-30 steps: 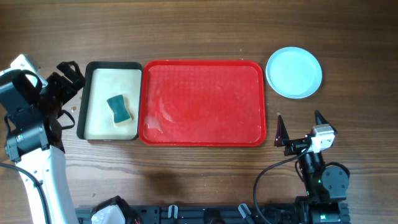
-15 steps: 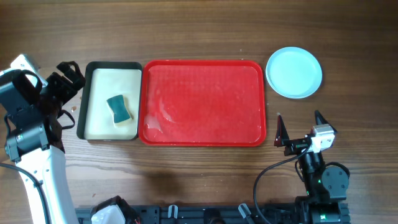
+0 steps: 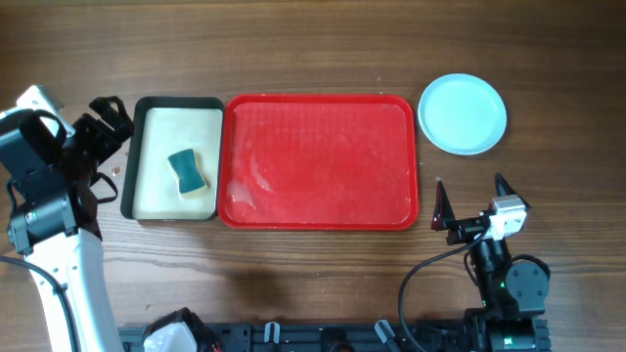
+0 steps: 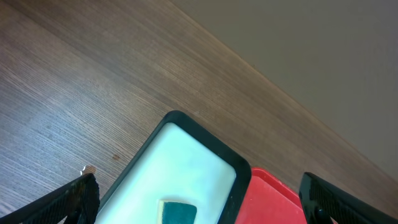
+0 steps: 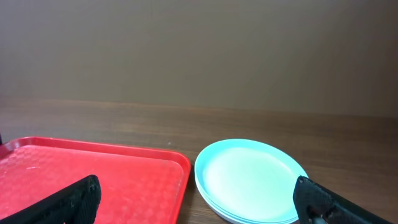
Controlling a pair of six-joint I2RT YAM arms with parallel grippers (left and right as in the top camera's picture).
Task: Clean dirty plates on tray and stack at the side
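Plates (image 3: 463,113), pale blue, round, stacked upper right beside large red plastic tray (image 3: 323,166), which we find bare: task apparently finished. Left claw (image 3: 110,119), right claw (image 3: 471,200) released, empty.

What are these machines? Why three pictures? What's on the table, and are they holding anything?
These are two robot arms at a wooden table. Each ends in a gripper that pinches like tongs. One picture looks down from above. The other two come from small cameras on the wrists, so the dark shapes in their bottom corners are the fingers. The left gripper and the right gripper are both open and hold nothing. In the middle lies a big red tray with no plates on it. Beside it a small cream tray holds a teal sponge. On its other side sit the plates, stacked, a pale blue one on top.
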